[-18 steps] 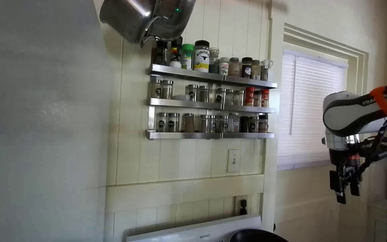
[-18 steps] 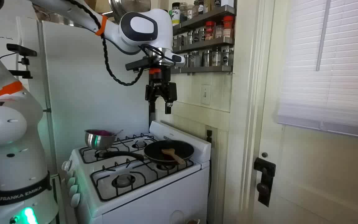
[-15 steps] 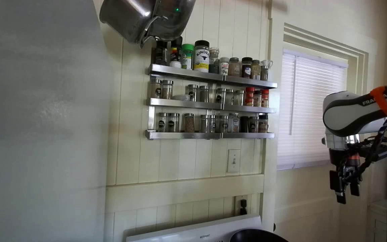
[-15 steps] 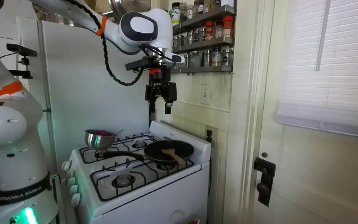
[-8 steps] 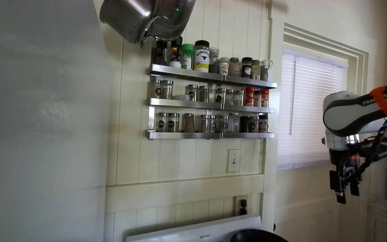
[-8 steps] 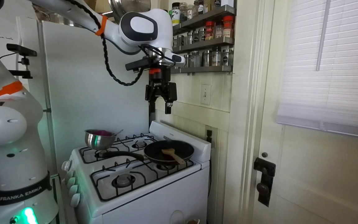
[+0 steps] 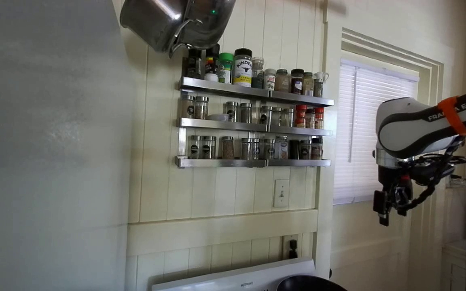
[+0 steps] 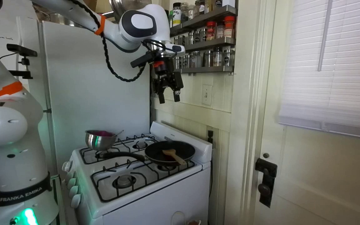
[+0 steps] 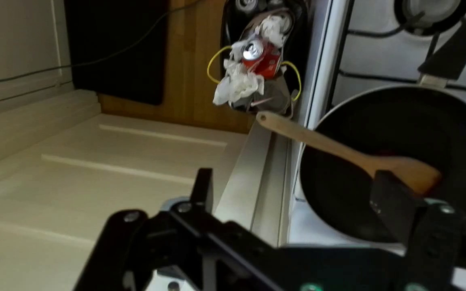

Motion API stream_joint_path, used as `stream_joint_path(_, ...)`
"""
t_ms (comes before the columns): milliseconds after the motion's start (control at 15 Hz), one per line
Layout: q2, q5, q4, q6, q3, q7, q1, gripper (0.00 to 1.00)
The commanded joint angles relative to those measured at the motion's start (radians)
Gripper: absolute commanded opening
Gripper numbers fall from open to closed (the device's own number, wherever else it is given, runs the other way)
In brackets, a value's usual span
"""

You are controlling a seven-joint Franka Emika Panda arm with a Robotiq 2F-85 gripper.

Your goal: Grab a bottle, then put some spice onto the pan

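Several spice bottles and jars stand on three steel wall shelves (image 7: 223, 163), seen in both exterior views. Among them are a white-labelled bottle (image 7: 242, 68) on the top shelf and red-capped jars (image 8: 229, 28) on the middle one. The black pan (image 8: 155, 151) sits on the stove with a wooden spatula (image 8: 173, 155) in it. It fills the right of the wrist view (image 9: 338, 194), and only its rim shows in an exterior view (image 7: 310, 283). My gripper (image 8: 169, 98) is open and empty, slightly tilted, above the pan and below shelf height. Its fingers are wide apart in the wrist view (image 9: 293, 182).
The white stove (image 8: 155, 190) also bears a steel pot (image 8: 100, 142). A fridge (image 8: 98, 78) stands behind. A shiny steel pot (image 7: 156, 24) hangs near the top shelf. A trash bag (image 9: 237, 83) with a red can is on the floor beside the stove. A door (image 8: 317, 175) is near.
My arm has risen, and my gripper has moved up and tilted, shifting left in one exterior view and slightly right in the other. The bottles, pan and spatula have not moved.
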Motion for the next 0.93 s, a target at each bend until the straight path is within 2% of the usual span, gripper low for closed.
stream_joint_path(0,-0.004,-0.070,0.029,0.118,0.078,0.155,0.010,1.00)
stream_joint_path(267,-0.016,-0.158,0.054,0.267,0.182,0.354,0.002,1.00)
stream_joint_path(400,-0.013,-0.174,0.071,0.328,0.211,0.410,0.007,1.00)
stream_joint_path(467,-0.018,-0.162,0.081,0.330,0.217,0.398,0.020,1.00)
stream_joint_path(533,-0.016,-0.086,0.083,0.320,0.180,0.269,0.076,1.00)
stream_joint_path(600,-0.008,-0.135,0.083,0.312,0.206,0.350,0.030,1.00)
stream_joint_path(867,-0.006,-0.132,0.089,0.312,0.202,0.344,0.037,1.00)
